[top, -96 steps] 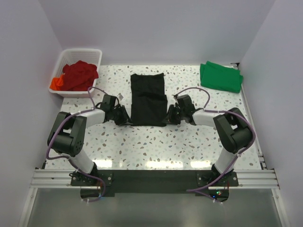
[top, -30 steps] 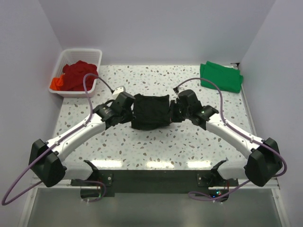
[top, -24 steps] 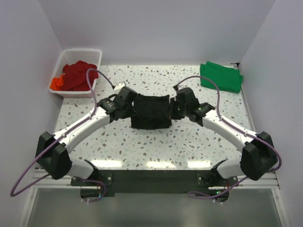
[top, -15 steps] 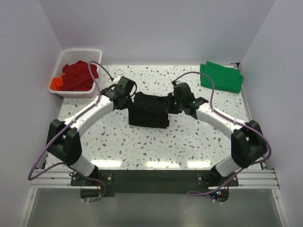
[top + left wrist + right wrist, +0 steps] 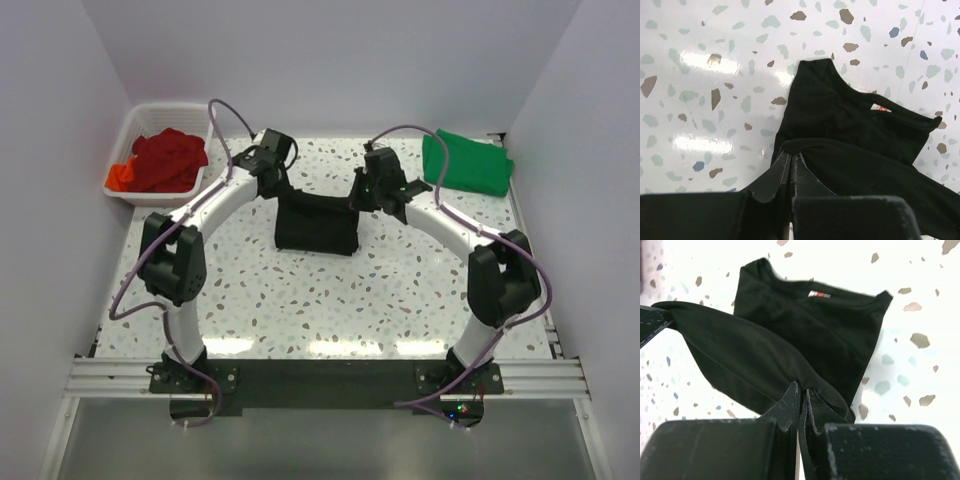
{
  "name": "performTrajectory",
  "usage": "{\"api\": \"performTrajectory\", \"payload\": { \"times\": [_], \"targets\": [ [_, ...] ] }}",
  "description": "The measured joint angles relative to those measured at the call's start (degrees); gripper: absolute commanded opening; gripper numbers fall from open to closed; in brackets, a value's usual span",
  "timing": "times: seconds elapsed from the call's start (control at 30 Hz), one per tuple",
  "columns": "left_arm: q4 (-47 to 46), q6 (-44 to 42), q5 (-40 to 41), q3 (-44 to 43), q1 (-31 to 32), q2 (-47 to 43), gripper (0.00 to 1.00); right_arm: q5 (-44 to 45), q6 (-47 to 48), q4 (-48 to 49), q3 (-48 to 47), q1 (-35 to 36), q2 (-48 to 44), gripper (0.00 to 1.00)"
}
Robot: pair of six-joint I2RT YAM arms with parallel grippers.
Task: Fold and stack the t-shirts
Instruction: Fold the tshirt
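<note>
While both the left gripper [image 5: 792,159] and right gripper [image 5: 801,392] pinch the black t-shirt [image 5: 317,226] mid-worktop [image 5: 300,300], uneven travel could skew the fold; a slipped corner would unfold it.

Light: bright, even, from overhead.
Glare: white streaks on glossy table [image 5: 300,345] near edge; patches in left wrist view.
Shadows: soft, short.
Focus: wrist views sharp on fabric, gripper bodies blurred.
</note>
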State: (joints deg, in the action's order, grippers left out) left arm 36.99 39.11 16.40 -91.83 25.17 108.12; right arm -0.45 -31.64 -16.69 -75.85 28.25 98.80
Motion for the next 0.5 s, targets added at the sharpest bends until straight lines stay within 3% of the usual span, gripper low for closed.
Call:
{"api": "performTrajectory", "payload": {
  "times": [0.4, 0.43, 0.47, 0.5],
  "targets": [
    [0.0, -3.82, -3.48, -15.32, -1.77, 15.74, 0.0, 2.34, 0.39, -0.22, -8.96, -2.01, 12.07, 0.0],
    [-0.04, -4.22, -4.04, -15.82, -1.95, 16.68, 0.04, 2.6, 0.37, -0.42, -9.75, -2.05, 13.0, 0.0],
    [-0.24, -4.5, -4.48, -16.02, -2.14, 17.38, 0.17, 2.86, 0.35, -0.63, -10.47, -2.08, 13.7, 0.09],
    [-0.31, -4.96, -4.92, -16.22, -2.29, 17.86, 0.25, 3.08, 0.31, -0.74, -10.99, -2.08, 14.21, 0.11]
  ]
}}
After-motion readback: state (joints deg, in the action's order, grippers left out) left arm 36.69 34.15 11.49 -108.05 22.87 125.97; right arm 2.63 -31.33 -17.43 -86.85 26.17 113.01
